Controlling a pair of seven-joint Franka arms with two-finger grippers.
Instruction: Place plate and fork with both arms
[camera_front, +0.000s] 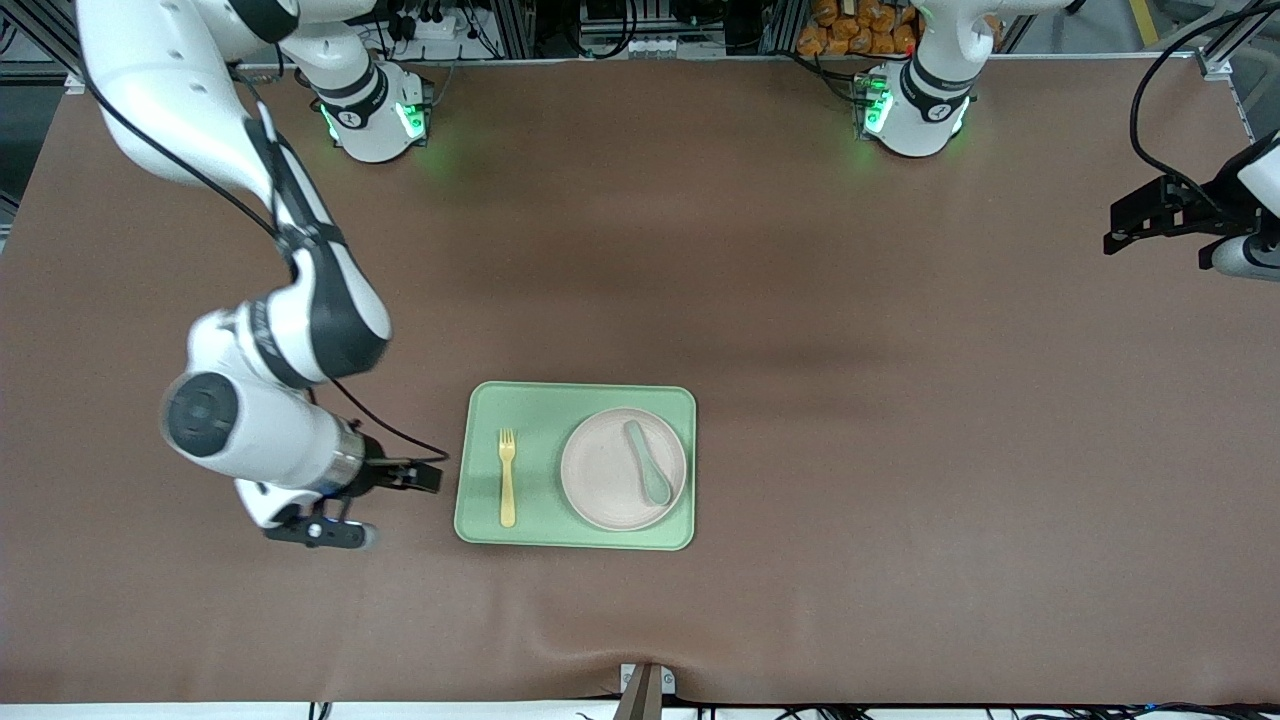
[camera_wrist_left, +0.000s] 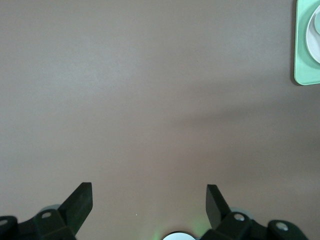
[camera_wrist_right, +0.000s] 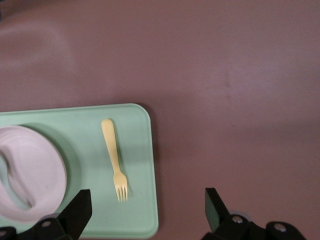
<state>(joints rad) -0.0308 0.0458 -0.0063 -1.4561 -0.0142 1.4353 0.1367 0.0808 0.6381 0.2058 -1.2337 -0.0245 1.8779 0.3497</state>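
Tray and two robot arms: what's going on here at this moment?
Nothing is being held. The green tray carries the plate, with a grey-green spoon lying on it, and the yellow fork lies on the tray beside the plate, toward the right arm's end. The right gripper is open over the bare table beside the tray's fork side. The left gripper is open and waits at the left arm's end of the table, well away from the tray.

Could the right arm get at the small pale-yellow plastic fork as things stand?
Probably yes. The right end effector is open beside the rectangular light-green tray, and the small pale-yellow plastic fork lies uncovered on the tray's nearest side, apart from the round pale plate.
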